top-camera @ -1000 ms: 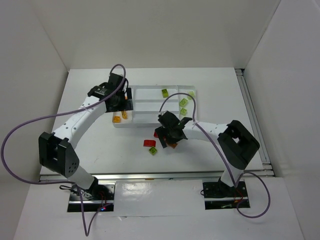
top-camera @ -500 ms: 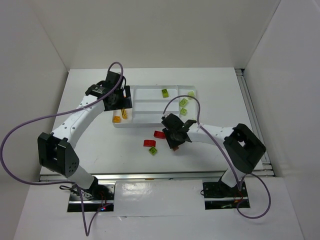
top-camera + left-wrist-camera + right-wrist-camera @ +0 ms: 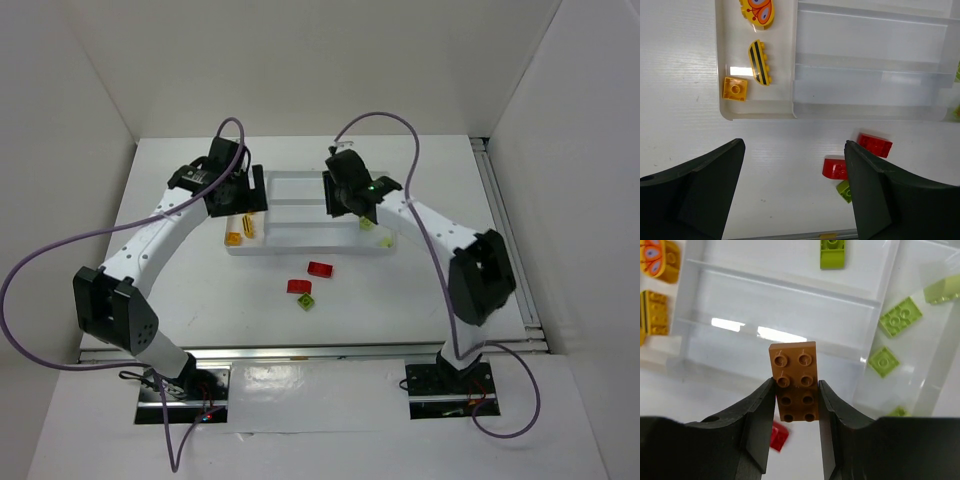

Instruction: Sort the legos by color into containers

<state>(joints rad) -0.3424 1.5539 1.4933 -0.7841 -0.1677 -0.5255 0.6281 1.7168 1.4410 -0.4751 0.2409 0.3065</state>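
Observation:
My right gripper (image 3: 796,390) is shut on a brown two-by-four brick (image 3: 794,372), held above the white tray (image 3: 785,287) over its middle compartments. In the top view that gripper (image 3: 345,195) hangs over the tray's centre (image 3: 295,238). Green bricks (image 3: 900,316) lie in the right compartments, and one (image 3: 832,252) lies in a far lane. Yellow pieces (image 3: 760,62) fill the left compartment. My left gripper (image 3: 794,150) is open and holds nothing, above the tray's left end. Two red bricks (image 3: 320,269) (image 3: 299,286) and a green one (image 3: 306,303) rest on the table.
White walls close in the table at the back and both sides. A metal rail (image 3: 505,240) runs along the right edge. Purple cables (image 3: 60,250) loop off both arms.
My right gripper closed on the brown brick on the table near the red bricks and carried it up and back over the tray. The left arm barely shifted.

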